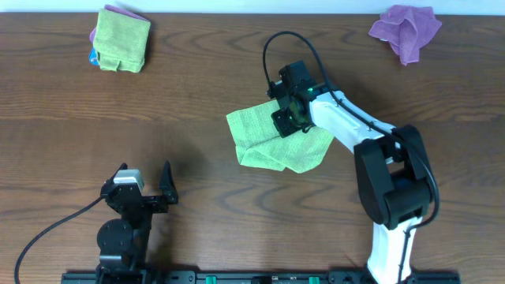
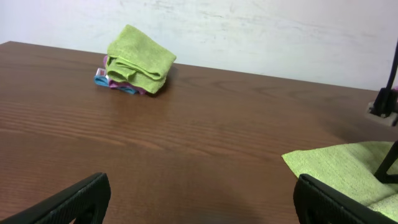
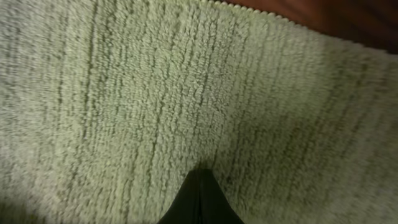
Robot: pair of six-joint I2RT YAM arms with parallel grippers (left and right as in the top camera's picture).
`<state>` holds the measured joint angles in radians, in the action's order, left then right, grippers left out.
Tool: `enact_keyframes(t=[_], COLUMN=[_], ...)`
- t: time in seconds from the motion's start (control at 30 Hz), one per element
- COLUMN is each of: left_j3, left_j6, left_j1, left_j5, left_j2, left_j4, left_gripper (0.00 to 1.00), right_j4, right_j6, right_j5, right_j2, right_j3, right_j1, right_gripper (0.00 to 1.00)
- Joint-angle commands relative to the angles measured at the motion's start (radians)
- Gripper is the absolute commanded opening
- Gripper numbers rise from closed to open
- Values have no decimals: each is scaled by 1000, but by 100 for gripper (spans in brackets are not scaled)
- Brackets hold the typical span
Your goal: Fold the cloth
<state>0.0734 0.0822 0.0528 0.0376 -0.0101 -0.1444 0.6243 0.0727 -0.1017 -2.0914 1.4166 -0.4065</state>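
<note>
My left claw (image 1: pixel 144 180) waits spread and empty at the lower left of the bench (image 1: pixel 197 95). At mid-frame my right claw (image 3: pixel 199 198) is pressed together, seemingly nipping the green cloth (image 1: pixel 264 142), which lies half doubled and rumpled. It looks like light, limp terry with a grippy pile. I judge a corner or hemmed edge the best hold, since the middle would only bunch. Farther off, a folded pile (image 1: pixel 120 38) sits upper left and a purple rag (image 1: pixel 406 30) upper right.

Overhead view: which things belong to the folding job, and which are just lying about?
In the job: green cloth, right gripper.
Lying about: folded stack, purple cloth, left gripper, open.
</note>
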Motion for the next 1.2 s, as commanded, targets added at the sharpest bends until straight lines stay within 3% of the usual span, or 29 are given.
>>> enact_keyframes(t=[0.0, 0.4, 0.87, 1.1, 1.17], left_j3=[-34, -34, -34, -34, -34], left_j6=[8, 8, 8, 8, 8], left_j1=[2, 2, 2, 2, 2], left_j5=[-12, -12, -12, -12, -12], left_j2=[5, 5, 5, 5, 5], left_j4=[-8, -8, -8, -8, -8], left_gripper=[95, 95, 95, 95, 95], right_j4=[-8, -128, -77, 166, 254], right_j6=[-5, -27, -84, -82, -74], right_j5=[-12, -11, 0, 0, -1], right_j2=[-27, -156, -362, -358, -358], right_j3=[-3, 12, 305, 519, 606], right_j1=[-16, -20, 30, 31, 33], right_gripper=[2, 2, 1, 1, 12])
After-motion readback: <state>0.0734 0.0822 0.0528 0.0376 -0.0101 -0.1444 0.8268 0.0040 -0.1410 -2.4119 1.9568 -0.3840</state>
